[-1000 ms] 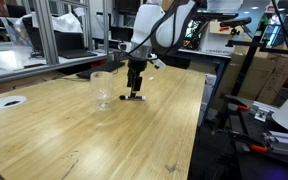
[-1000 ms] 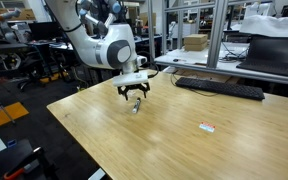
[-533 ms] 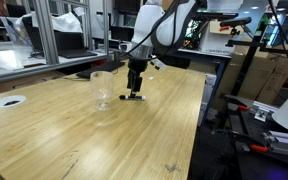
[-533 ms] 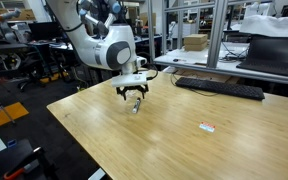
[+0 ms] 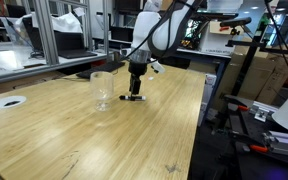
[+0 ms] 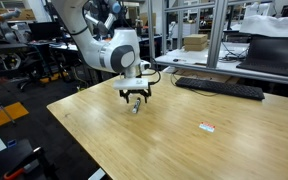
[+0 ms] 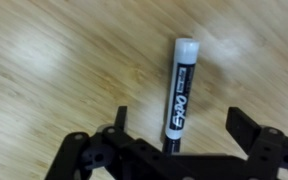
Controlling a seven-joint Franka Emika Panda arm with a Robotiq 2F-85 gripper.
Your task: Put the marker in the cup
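— Where do we find the marker (image 7: 181, 90)?
— Flat on the tabletop (image 7: 54, 60), between the fingers of our claw (image 7: 180, 128), which is spread wide, clear of it. In an exterior view the cup (image 5: 102, 88) stands just left

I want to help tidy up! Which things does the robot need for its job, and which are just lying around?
For the job: marker, glass cup, open gripper.
Lying about: white disc, keyboard, small label.
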